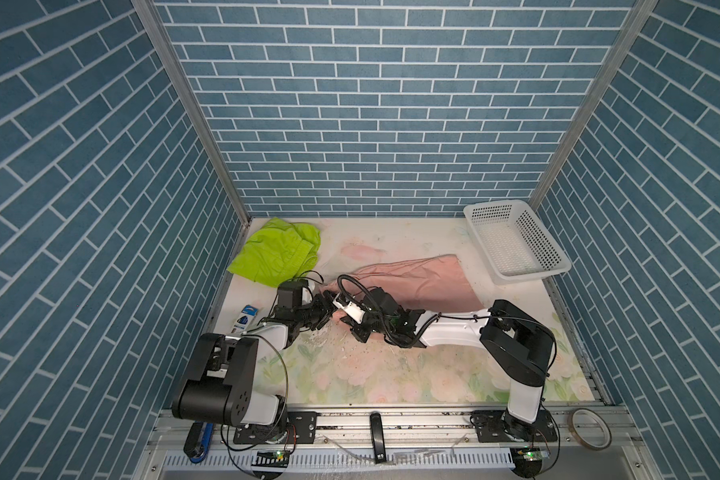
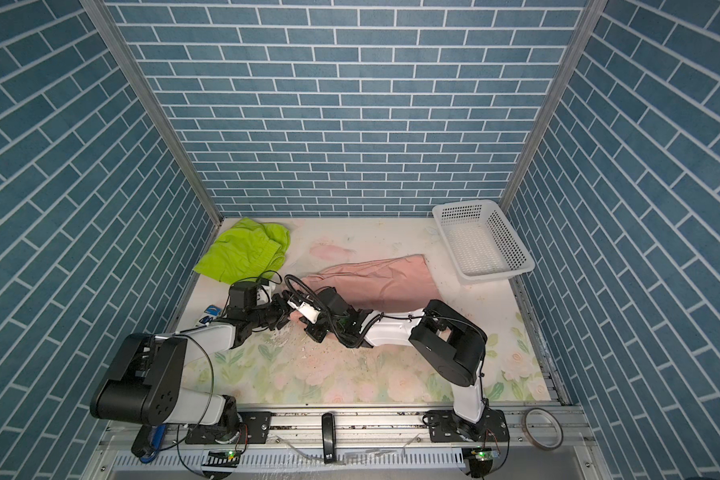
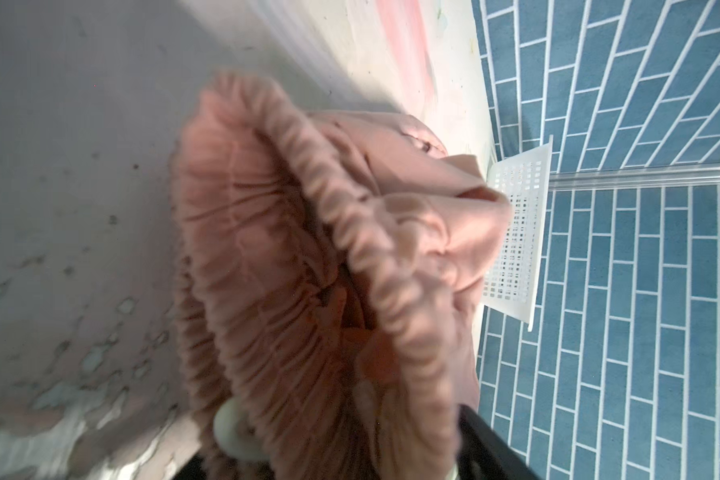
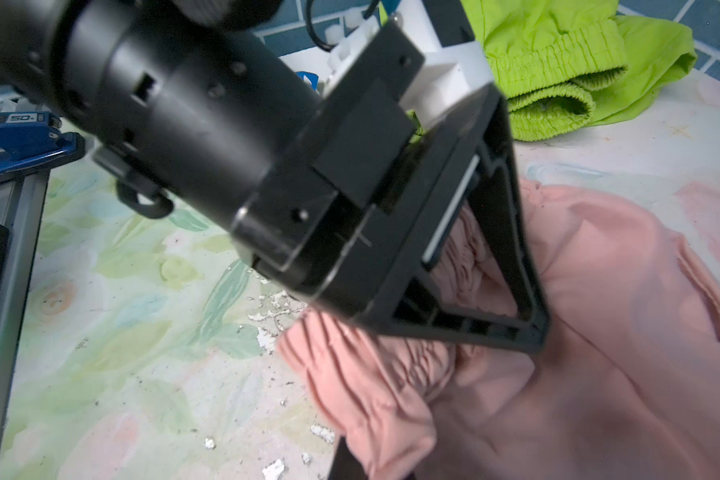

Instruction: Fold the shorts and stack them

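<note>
Item: pink shorts (image 1: 416, 278), mid-desk (image 1: 350, 374), legs toward the basket (image 1: 531, 276), waistband at both claws.
Right claw (image 1: 344, 320): clenched, I judge on the waistband, which lifts off the desk.
Left claw (image 1: 328, 308): fingers either side of the gathered band; I cannot tell whether it bites.
Green shorts (image 1: 275, 253): crumpled, far left corner, well apart.
Hazards I log:
- The claws nearly touch, so they may knock.
- The left claw may take one layer only, twisting the band when spread.
- Thin cloth may slip from the right pinch.

Lime green shorts (image 1: 275, 253), salmon pink shorts (image 1: 425, 278), white perforated basket (image 1: 543, 245), blue brick-patterned walls (image 1: 371, 104)
</note>
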